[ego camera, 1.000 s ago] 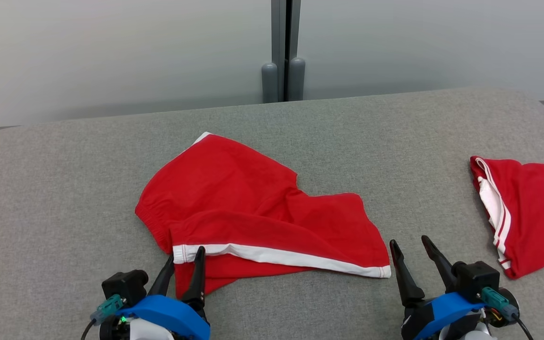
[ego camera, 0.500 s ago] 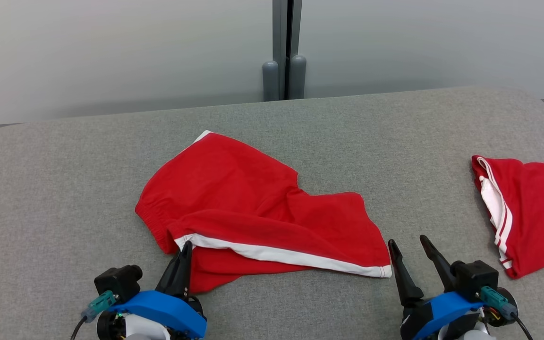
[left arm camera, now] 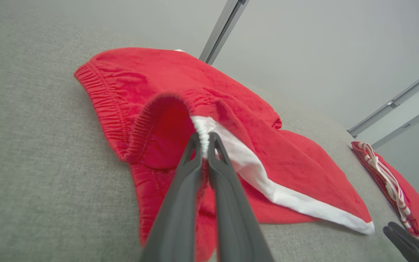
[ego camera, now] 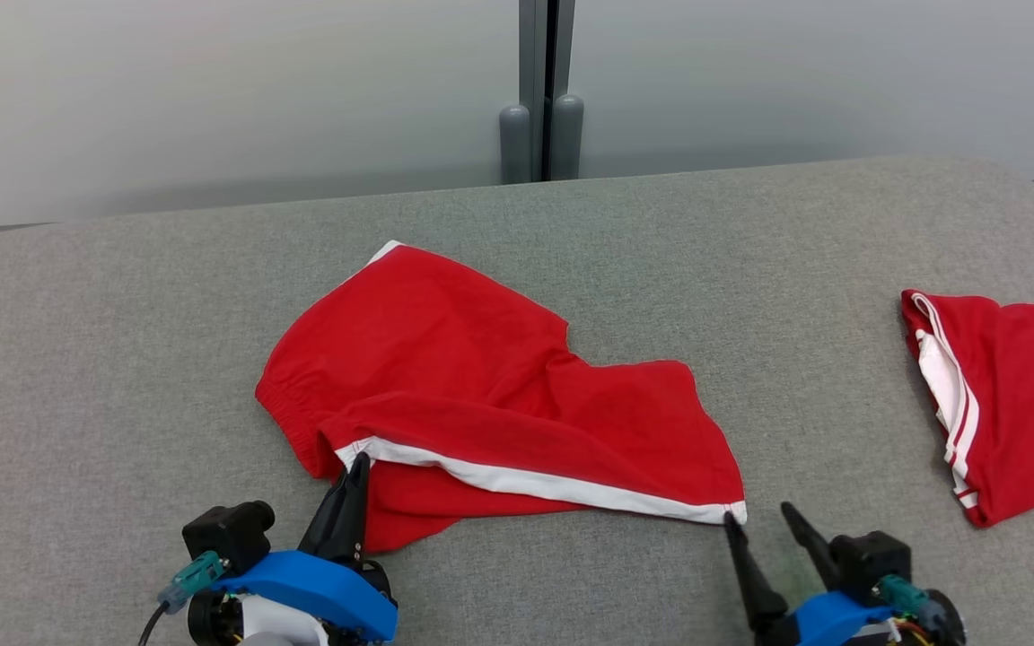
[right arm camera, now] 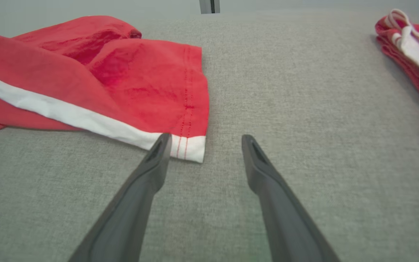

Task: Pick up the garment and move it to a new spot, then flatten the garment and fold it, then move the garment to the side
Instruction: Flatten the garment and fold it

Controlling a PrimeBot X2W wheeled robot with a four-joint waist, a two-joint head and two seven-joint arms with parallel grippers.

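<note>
The left gripper (ego camera: 357,467) is clamped on the waistband of the red shorts (ego camera: 481,395), which lie crumpled mid-way across the grey surface (ego camera: 122,359) (another red garment (ego camera: 1020,395) lies well right). The right gripper (ego camera: 759,516) gapes empty at their hem corner.

The head camera looks forward and down from above the near edge of the grey worktop (ego camera: 122,359). It takes in nearly the whole width, up to the pale wall (ego camera: 212,90) behind. The left end effector (ego camera: 357,465) and right end effector (ego camera: 758,513) sit at its bottom edge.

The left wrist camera sits low and tilted, very near the red shorts (ego camera: 481,386). It looks along its own fingers, across the cloth and toward the robot's right.

The right wrist camera is also low and close, facing forward over the worktop.

All three views share the shorts' white stripe (ego camera: 535,484) and its right-hand corner, and also the second red garment (ego camera: 1020,386) further right.
</note>
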